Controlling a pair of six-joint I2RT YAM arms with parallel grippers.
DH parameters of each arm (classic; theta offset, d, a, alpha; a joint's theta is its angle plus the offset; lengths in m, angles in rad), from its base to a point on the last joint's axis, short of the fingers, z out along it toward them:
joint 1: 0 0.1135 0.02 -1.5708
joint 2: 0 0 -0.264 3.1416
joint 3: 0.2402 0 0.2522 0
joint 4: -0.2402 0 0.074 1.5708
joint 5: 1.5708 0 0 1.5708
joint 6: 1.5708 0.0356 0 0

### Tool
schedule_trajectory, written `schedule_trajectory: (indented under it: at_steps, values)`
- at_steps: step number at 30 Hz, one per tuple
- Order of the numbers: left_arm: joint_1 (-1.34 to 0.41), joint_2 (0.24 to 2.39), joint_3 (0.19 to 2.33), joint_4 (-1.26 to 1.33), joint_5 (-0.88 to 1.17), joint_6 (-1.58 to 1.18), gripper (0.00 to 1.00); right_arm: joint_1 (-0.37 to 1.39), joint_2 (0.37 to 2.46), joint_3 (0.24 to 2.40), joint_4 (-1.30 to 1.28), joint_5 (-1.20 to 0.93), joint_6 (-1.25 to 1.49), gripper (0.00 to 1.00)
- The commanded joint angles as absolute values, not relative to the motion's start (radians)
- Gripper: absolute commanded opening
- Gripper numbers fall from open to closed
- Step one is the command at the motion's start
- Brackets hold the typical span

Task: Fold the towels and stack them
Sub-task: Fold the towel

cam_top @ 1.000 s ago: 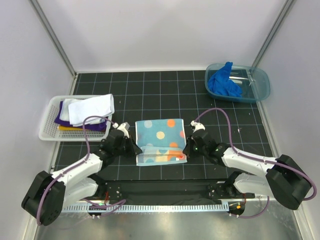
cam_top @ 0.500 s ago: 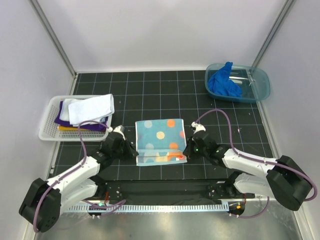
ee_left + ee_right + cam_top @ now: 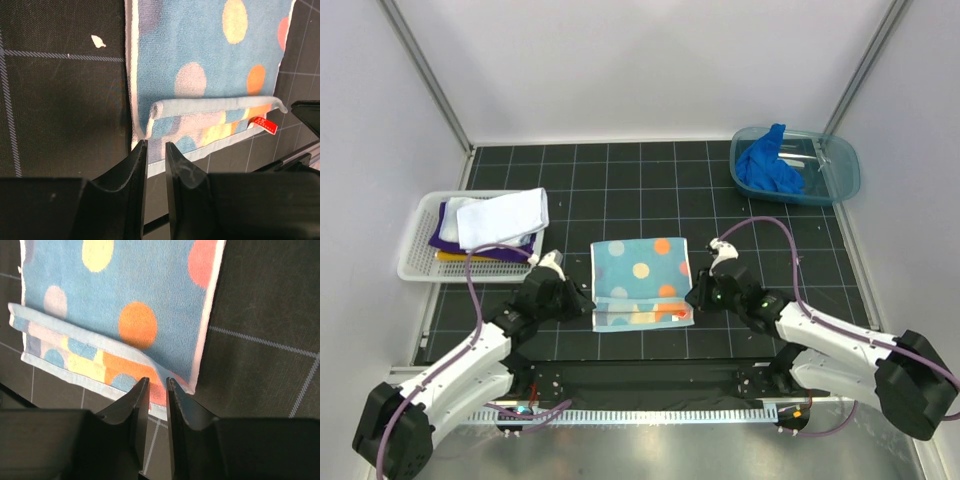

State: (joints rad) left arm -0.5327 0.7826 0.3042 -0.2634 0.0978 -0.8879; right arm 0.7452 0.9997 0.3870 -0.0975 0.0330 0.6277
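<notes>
A light blue towel with orange and yellow spots (image 3: pixel 641 282) lies flat at the table's middle, its near strip folded over. It also shows in the left wrist view (image 3: pixel 200 60) and the right wrist view (image 3: pixel 125 285). My left gripper (image 3: pixel 582 300) (image 3: pixel 154 143) is at the towel's near left corner, jaws a narrow gap apart and empty. My right gripper (image 3: pixel 692 297) (image 3: pixel 157 380) is at the near right corner, also narrowly open and empty. A bright blue towel (image 3: pixel 767 165) lies in the teal tub. White (image 3: pixel 500 217), purple (image 3: pixel 442 238) and yellow (image 3: pixel 455 256) towels lie in the basket.
The white mesh basket (image 3: pixel 415 255) stands at the left. The translucent teal tub (image 3: pixel 845 170) stands at the back right. White walls with metal posts close in the black gridded mat.
The left gripper has shifted slightly to the left, still by the towel's left edge. The right gripper has shifted slightly. The spotted towel has stayed put.
</notes>
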Motion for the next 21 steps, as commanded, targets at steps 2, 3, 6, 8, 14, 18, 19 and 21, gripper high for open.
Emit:
schedule_trajectory:
  at_steps: [2,3,6,8,14,18,19,21]
  values:
    - [-0.535,0.781,0.308,-0.281,0.097,-0.893,0.24,0.752,1.049,0.475,-0.063,0.109,0.621,0.29]
    - [-0.535,0.785,0.313,-0.278,0.097,-0.887,0.24,0.752,1.072,0.488,-0.055,0.115,0.620,0.29]
    - [-0.535,0.825,0.374,-0.278,0.078,-0.845,0.29,0.752,1.162,0.529,-0.031,0.140,0.618,0.29]
    - [-0.535,0.897,0.448,-0.281,0.043,-0.806,0.31,0.752,1.210,0.554,-0.017,0.143,0.620,0.29]
    - [-0.535,1.167,0.590,-0.252,0.040,-0.732,0.32,0.765,1.293,0.543,-0.006,0.124,0.634,0.28]
    - [-0.543,1.276,0.658,-0.213,0.077,-0.707,0.31,0.788,1.267,0.506,0.025,0.121,0.634,0.28]
    - [-0.546,1.294,0.667,-0.210,0.092,-0.697,0.31,0.787,1.252,0.491,0.026,0.118,0.634,0.28]
    - [-0.560,1.346,0.687,-0.209,0.103,-0.686,0.31,0.788,1.235,0.477,0.029,0.106,0.630,0.28]
